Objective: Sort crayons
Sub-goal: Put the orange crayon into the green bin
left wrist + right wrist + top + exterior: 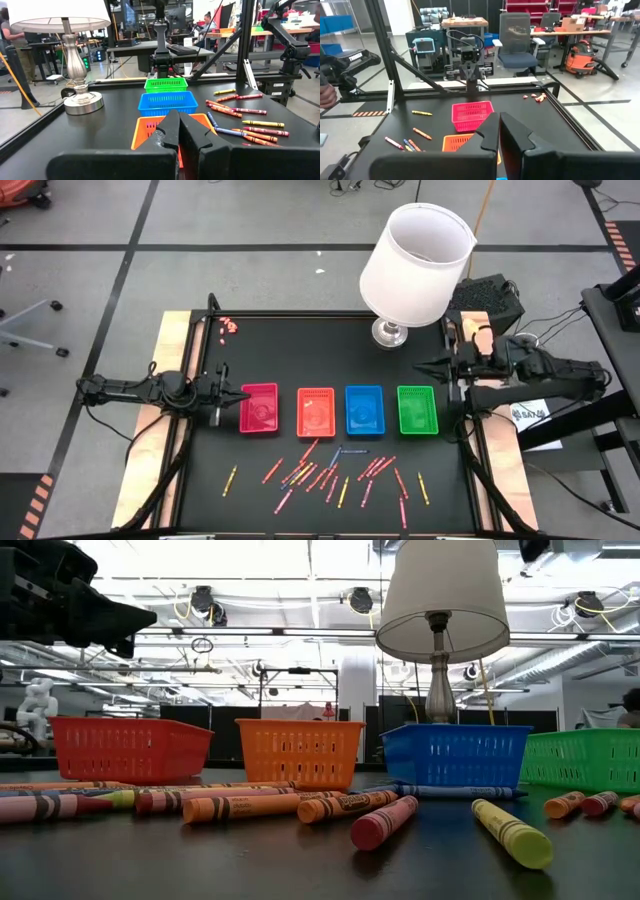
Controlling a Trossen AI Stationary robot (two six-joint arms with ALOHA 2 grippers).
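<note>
Black table (330,330) with four baskets in a row and a lamp (415,260) at the far edge. Your left gripper (243,394) and right gripper (420,364) wait at the sides, both shut and empty. The crayons (330,473) lie spread out near you, a few overlapping; closing on that overlap risks catching two colours together.

Table top (330,345): black, pale wood side edges. Four baskets in a row from 9 to 3 o'clock: red basket (259,408), orange basket (316,411), blue basket (364,409), green basket (417,409). Crayons (330,476) at 6 o'clock: mostly red, orange, pink, yellow; a few blue. Lamp (416,265) at 12 o'clock: white shade, silver base. Pink-red bits (229,327) at 10 o'clock.
</note>
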